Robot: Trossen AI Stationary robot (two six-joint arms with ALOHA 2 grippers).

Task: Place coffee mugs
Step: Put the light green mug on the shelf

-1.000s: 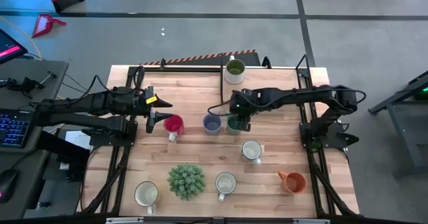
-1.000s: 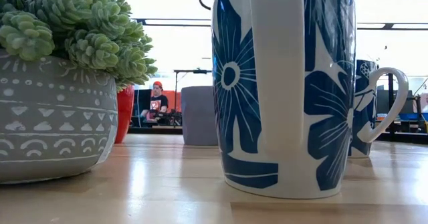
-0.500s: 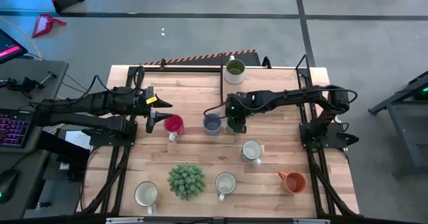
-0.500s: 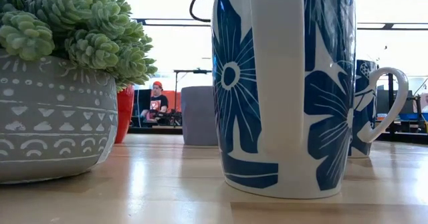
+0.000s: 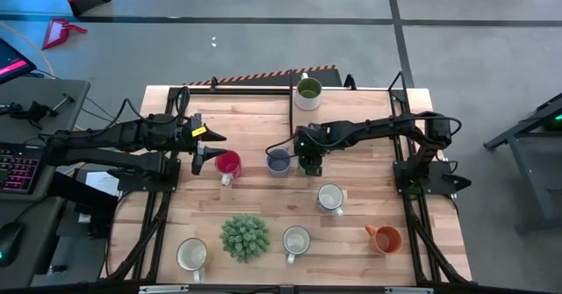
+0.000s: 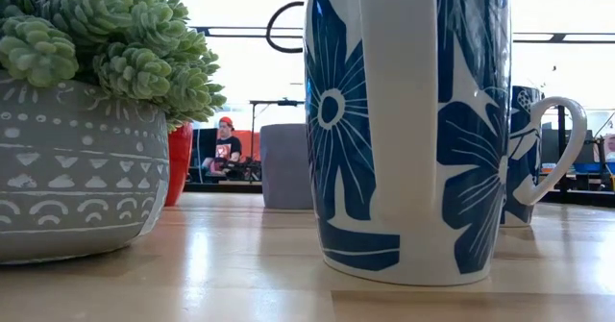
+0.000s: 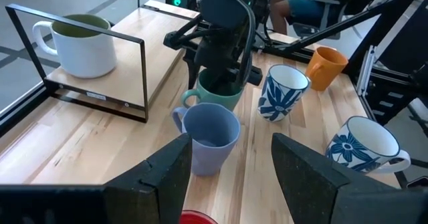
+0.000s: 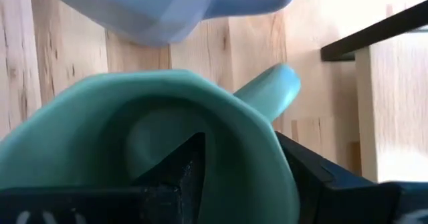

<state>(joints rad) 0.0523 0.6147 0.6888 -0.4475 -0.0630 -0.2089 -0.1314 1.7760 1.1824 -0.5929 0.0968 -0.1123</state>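
- Teal mug's rim between right hand's open fingers, not yet held, table point(image 5: 369, 180) centre, beside blue-grey mug point(image 5: 278, 162) and red mug point(image 5: 227, 163).
- Left hand point(image 5: 204, 147) wide, empty, 9 o'clock.
- Row looks part-built; orange mug point(image 5: 384, 238) and white mugs point(image 5: 330, 197) at 6 o'clock left.

Right end effector point(image 5: 307, 164) points down mid-table, fingers spread; left end effector point(image 5: 204, 147) waits, open.

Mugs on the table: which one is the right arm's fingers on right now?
The teal green mug, beside the blue-grey mug. One finger of the right gripper sits inside it, the other outside its wall; no other mug is touched.
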